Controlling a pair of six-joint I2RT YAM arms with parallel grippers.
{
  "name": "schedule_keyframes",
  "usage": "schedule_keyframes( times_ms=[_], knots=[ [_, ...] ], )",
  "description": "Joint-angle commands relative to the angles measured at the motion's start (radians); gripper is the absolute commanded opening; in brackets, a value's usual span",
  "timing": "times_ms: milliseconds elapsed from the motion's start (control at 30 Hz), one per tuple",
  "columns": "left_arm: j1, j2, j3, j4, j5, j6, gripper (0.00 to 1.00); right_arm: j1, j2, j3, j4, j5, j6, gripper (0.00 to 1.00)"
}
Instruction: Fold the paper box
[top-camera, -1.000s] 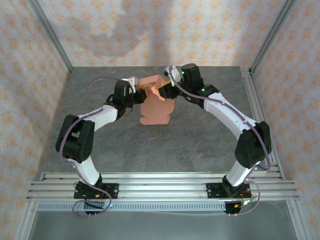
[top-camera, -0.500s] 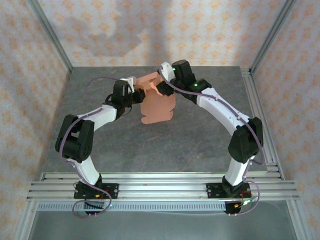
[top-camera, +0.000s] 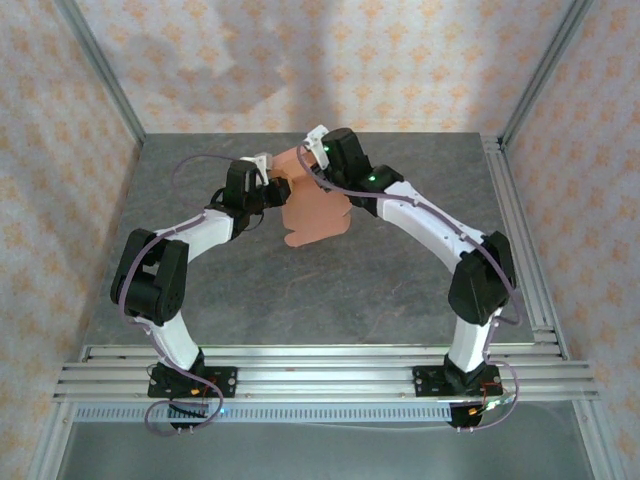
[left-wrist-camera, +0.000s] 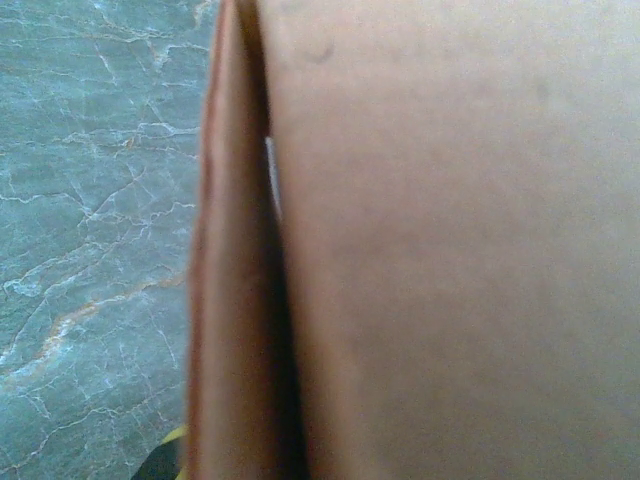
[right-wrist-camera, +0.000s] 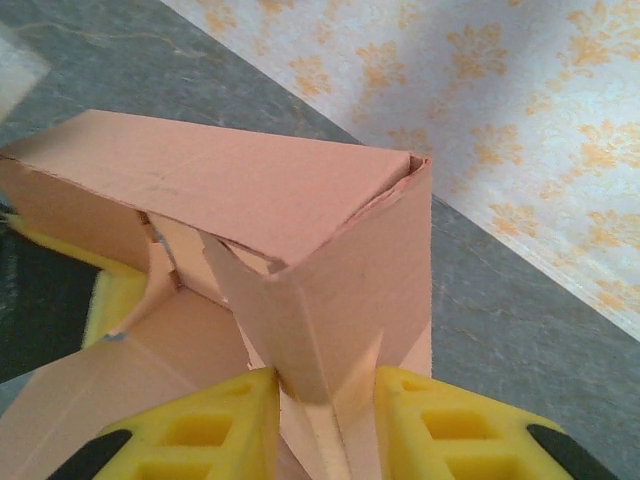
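**Half-folded paper box between two hands**

From above I see the salmon-orange paper box over the far middle of the grey tabletop, between my two hands. My right hand meets its upper right part. In the right wrist view, its yellow fingers are part open around a folded corner of the card, with panels rising above them. My left hand sits at the box's left edge. The card lies so close to that camera that I cannot tell whether the hand grips.

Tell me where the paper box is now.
In the top view the paper box is at the far middle of the table, between the left claw and the right claw, which is part open around a fold.
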Motion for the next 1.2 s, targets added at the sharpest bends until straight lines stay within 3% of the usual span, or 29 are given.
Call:
schedule_keyframes(
  times_ms=[0,633,833,933,1167],
  knots=[
    [-0.012,-0.013,0.010,0.052,0.051,0.003,0.00,0.032,0.042,0.017,0.034,0.091,-0.011,0.26],
    [-0.011,-0.011,0.018,0.048,0.057,0.002,0.00,0.101,0.155,0.064,0.174,0.518,-0.155,0.16],
    [-0.012,-0.010,0.014,0.051,0.057,0.003,0.00,0.103,0.160,0.069,0.175,0.547,-0.159,0.30],
    [-0.011,-0.010,0.012,0.054,0.058,0.001,0.00,0.103,0.170,0.074,0.177,0.566,-0.171,0.31],
    [-0.011,-0.018,0.007,0.053,0.056,0.001,0.00,0.103,0.185,0.082,0.180,0.595,-0.191,0.10]
  ],
)
